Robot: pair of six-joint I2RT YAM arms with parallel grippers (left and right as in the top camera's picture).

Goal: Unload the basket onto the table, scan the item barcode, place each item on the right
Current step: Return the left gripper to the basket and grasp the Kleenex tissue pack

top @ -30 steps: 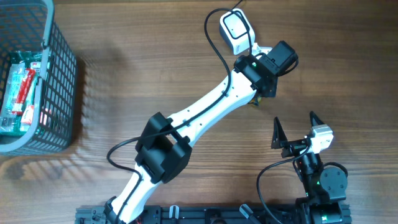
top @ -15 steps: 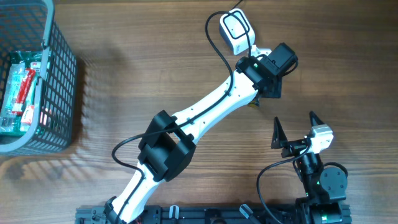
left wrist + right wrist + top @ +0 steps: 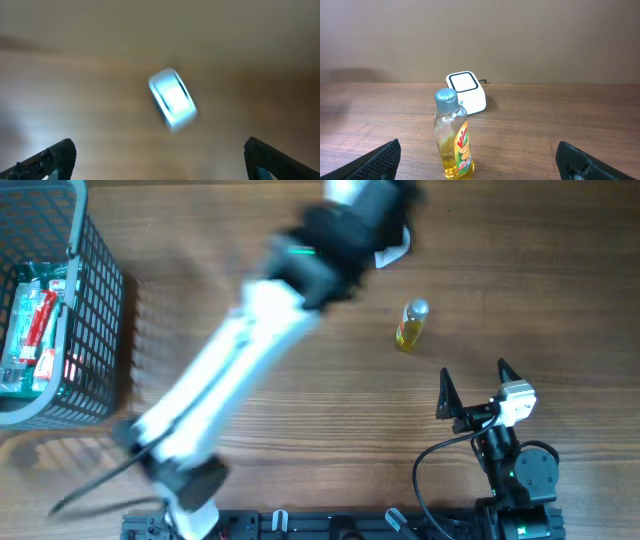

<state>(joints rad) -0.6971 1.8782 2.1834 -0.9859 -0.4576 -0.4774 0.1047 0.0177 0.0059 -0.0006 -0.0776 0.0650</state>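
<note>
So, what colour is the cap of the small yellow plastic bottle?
The small yellow plastic bottle has a greyish-blue cap; right wrist view shows it best.

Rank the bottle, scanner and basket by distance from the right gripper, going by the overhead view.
1. Yellow bottle: nearest, just ahead of the right gripper and slightly to its left.
2. White scanner: farther back, beyond the bottle.
3. Grey basket: farthest, at the far left side.
</note>
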